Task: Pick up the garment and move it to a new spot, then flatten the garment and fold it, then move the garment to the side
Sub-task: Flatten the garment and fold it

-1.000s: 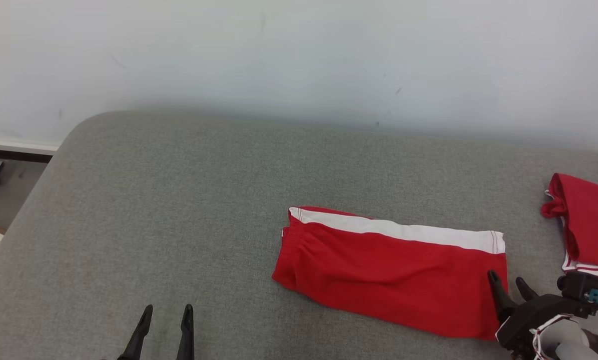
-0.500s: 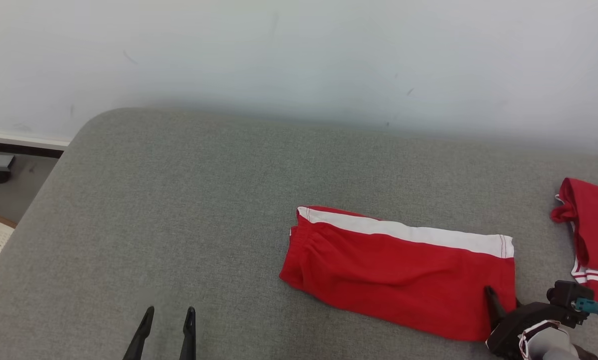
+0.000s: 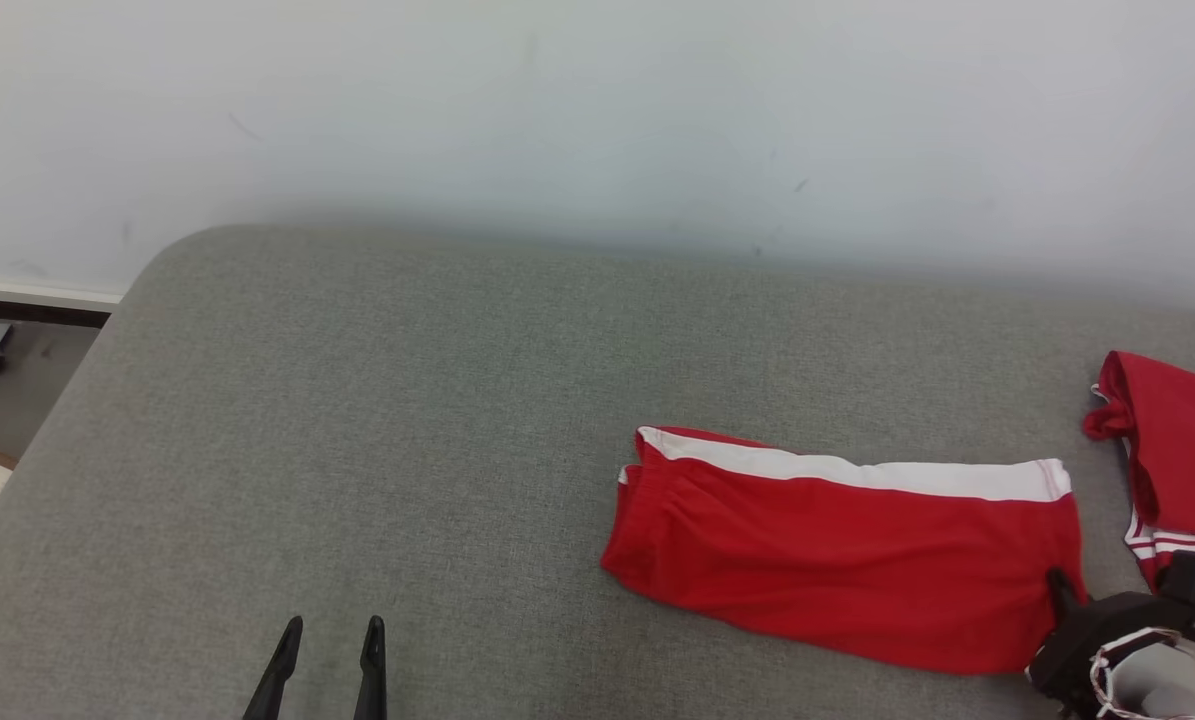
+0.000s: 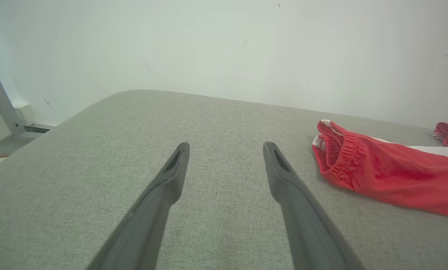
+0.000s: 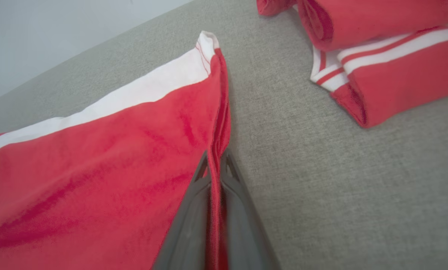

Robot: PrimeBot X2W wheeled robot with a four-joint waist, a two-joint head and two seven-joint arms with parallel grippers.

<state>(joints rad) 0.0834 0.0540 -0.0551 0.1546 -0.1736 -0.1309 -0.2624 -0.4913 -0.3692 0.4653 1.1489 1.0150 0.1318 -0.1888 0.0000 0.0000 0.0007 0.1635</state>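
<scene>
Right tool (image 5: pixel 216 159) low, clamped on garment (image 5: pixel 96 168) hem (fabric sandwiched); left tool (image 4: pixel 226 148) parted, empty, over cushion (image 4: pixel 77 168).

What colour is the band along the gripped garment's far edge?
White band on red garment; best in head view.

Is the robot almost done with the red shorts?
Nearly, I think. The red shorts already lie flat and folded on the gray cushion. The right pincer is shut on their edge; the left pincer is open, empty. Left to do: folding them again.
</scene>
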